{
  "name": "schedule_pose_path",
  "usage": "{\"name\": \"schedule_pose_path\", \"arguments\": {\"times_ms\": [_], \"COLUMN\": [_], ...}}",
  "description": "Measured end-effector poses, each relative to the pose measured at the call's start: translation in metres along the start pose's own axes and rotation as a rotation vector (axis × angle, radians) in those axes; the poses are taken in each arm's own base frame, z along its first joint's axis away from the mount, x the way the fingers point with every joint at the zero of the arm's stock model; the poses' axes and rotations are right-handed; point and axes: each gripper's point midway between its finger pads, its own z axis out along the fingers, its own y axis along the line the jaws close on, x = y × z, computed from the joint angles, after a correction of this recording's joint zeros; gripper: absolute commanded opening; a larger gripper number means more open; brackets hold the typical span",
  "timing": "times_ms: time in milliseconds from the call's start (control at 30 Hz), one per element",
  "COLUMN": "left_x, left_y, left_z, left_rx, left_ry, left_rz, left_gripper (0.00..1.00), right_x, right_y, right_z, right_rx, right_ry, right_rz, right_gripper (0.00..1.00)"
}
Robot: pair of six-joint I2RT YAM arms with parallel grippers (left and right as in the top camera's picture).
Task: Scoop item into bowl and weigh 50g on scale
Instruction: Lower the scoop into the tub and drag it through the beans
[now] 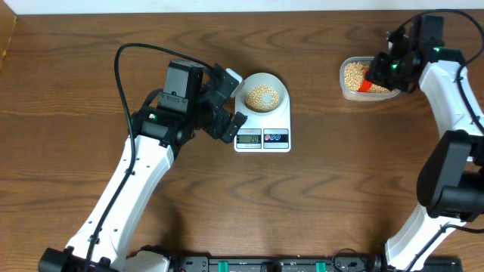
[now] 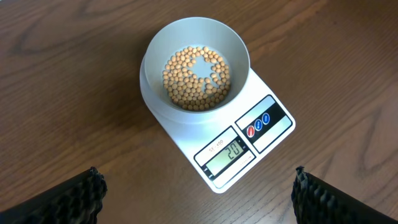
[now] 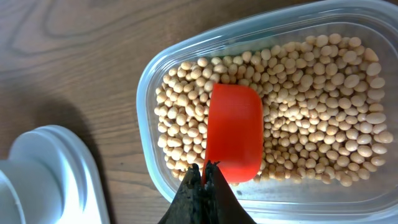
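White scale (image 2: 264, 84) bearing bowl (image 2: 196, 34) of beans (image 2: 186, 81), left hand (image 1: 232, 102) wide open and empty at its 9 o'clock, right hand (image 3: 204, 175) clamped on red scoop (image 3: 235, 134) in tub (image 3: 148, 84)

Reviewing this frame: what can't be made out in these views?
Right wrist: the handle of the orange scoop is hidden behind the right gripper.
Right wrist: a white object is cut off by the lower-left edge.
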Motion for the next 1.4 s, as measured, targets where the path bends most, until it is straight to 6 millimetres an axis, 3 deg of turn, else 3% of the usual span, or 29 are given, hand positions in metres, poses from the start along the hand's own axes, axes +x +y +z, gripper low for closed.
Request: {"name": "schedule_pose_path", "arguments": {"times_ms": [1400], "left_x": [0.000], "left_y": [0.000], "left_z": [0.000], "left_rx": [0.000], "left_ry": [0.000], "left_rz": [0.000], "left_gripper": [0.98], "right_x": [-0.026], "right_y": [-0.017], "right_z": [-0.053], "right_rx": [-0.424], "right_ry": [-0.057], "right_rz": [0.157], "right_gripper": [0.01]}}
